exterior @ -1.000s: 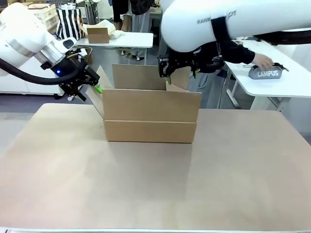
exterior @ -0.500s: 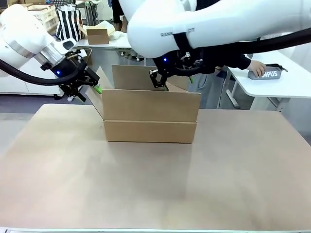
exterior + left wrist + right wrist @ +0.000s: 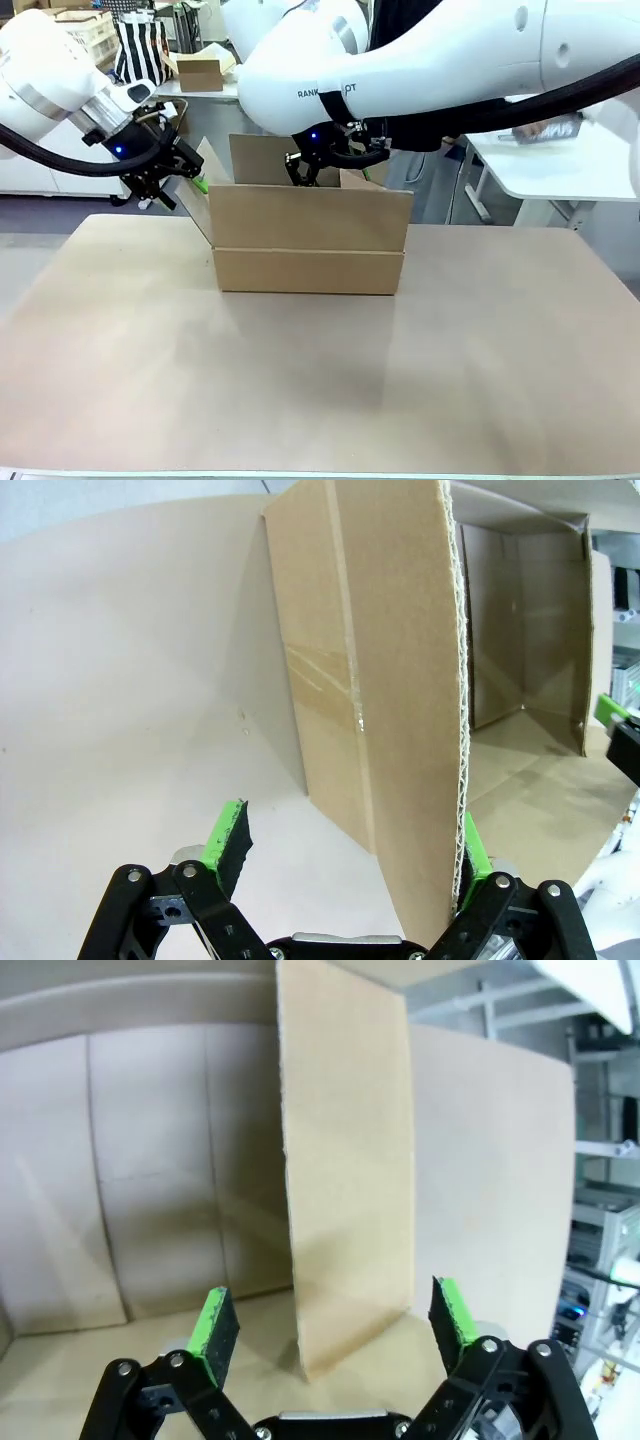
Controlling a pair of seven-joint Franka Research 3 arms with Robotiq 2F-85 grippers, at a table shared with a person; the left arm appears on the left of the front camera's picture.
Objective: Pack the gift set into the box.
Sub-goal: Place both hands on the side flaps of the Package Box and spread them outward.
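The box (image 3: 310, 240) stands open in the middle of the table, its flaps up. My left gripper (image 3: 188, 176) is at the box's left side, open. In the left wrist view my left gripper (image 3: 350, 850) straddles the front flap (image 3: 400, 710), whose corrugated edge runs close to one green pad (image 3: 474, 855). My right gripper (image 3: 305, 166) hangs over the box's opening, behind the front flap. In the right wrist view my right gripper (image 3: 330, 1322) is open, with an upright flap (image 3: 345, 1160) between its fingers and the box's inner walls (image 3: 150, 1160) behind. The gift set is out of view.
A white side table (image 3: 560, 180) stands at the right with a grey pouch (image 3: 548, 129) on it, partly behind my right arm. A small brown carton (image 3: 200, 72) sits on a table far back. Bare tabletop (image 3: 320, 380) lies in front of the box.
My right arm has swung left, carrying its gripper from the box's right rear corner to over the middle of the opening. The person's hand is now partly hidden behind it. The left arm is still.
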